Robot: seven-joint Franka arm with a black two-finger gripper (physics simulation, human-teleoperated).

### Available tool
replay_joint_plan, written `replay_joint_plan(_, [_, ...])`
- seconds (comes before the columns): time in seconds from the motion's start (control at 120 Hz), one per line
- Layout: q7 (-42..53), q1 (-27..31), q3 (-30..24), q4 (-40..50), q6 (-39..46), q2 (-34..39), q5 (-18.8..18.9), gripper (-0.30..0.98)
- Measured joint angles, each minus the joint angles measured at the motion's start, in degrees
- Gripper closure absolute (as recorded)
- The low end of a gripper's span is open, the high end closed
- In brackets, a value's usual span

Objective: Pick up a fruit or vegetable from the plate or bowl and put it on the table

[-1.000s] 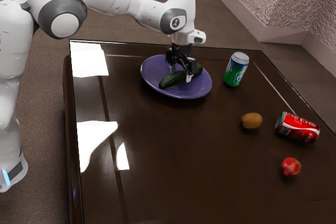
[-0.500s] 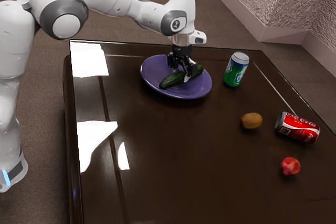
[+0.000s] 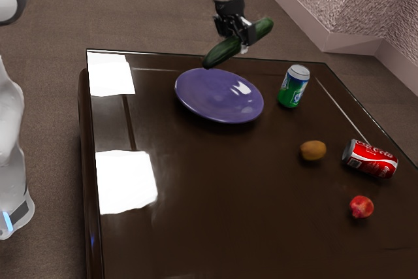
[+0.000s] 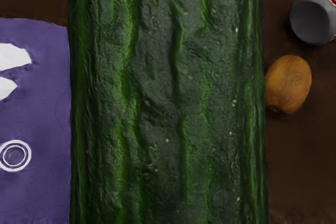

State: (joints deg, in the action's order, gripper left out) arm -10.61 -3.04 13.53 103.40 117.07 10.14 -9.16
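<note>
Cucumber (image 3: 219,55), one: pinched near mid-length by gripper (image 3: 243,42), aloft. Plate (image 3: 215,101), near table's (image 3: 222,194) far edge: low carry could snag its rim.

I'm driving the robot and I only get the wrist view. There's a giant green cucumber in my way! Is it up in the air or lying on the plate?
Observer: Up in the air! The gripper holds the cucumber clear of the purple plate.
Operator: Cool! I see a red can. Are there any more cans?
Observer: Yes, a green can stands upright on the table.
Operator: And besides this brown fruit, is there another fruit?
Observer: Yep, a small red one is on the table too.
</note>
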Motion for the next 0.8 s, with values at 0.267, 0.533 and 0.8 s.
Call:
replay_joint_plan(0.267, [-9.06,-3.74,-10.79,-0.93,-1.82,-3.64,1.03,0.52])
replay_joint_plan(0.533, [-15.67,-5.35,-14.11,-2.50,-0.22,-5.88,-0.49,0.31])
replay_joint_plan(0.8, [-35.67,-5.16,-9.70,-2.91,-6.06,0.61,1.55,0.05])
